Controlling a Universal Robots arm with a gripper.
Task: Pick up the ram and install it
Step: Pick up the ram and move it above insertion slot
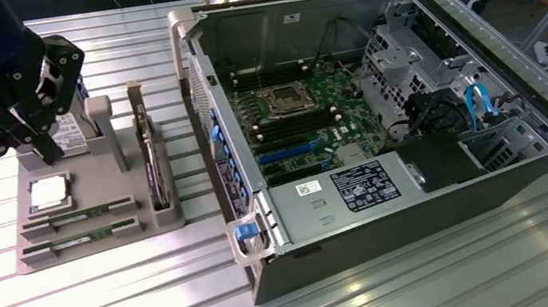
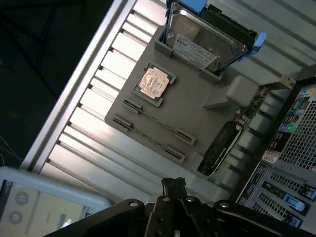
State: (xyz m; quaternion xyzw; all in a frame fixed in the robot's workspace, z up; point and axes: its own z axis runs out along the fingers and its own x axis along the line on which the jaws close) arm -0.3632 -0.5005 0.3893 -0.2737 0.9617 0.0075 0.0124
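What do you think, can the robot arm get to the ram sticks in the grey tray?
Probably yes. The ram sticks lie uncovered in the grey tray, and the gripper hangs above that tray with nothing between them.

Glossy ribbed metal table (image 1: pixel 112 305), matt grey plastic tray (image 1: pixel 96 186), circuit-board ram (image 1: pixel 79 216).

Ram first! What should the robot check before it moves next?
1. Ram lies in the tray: ok.
2. End effector above the ram: not ok, it hangs high up near the ram.
3. Ram picked up: not ok, it is in the tray.
4. Case open: ok.
5. Motherboard slots free: ok.
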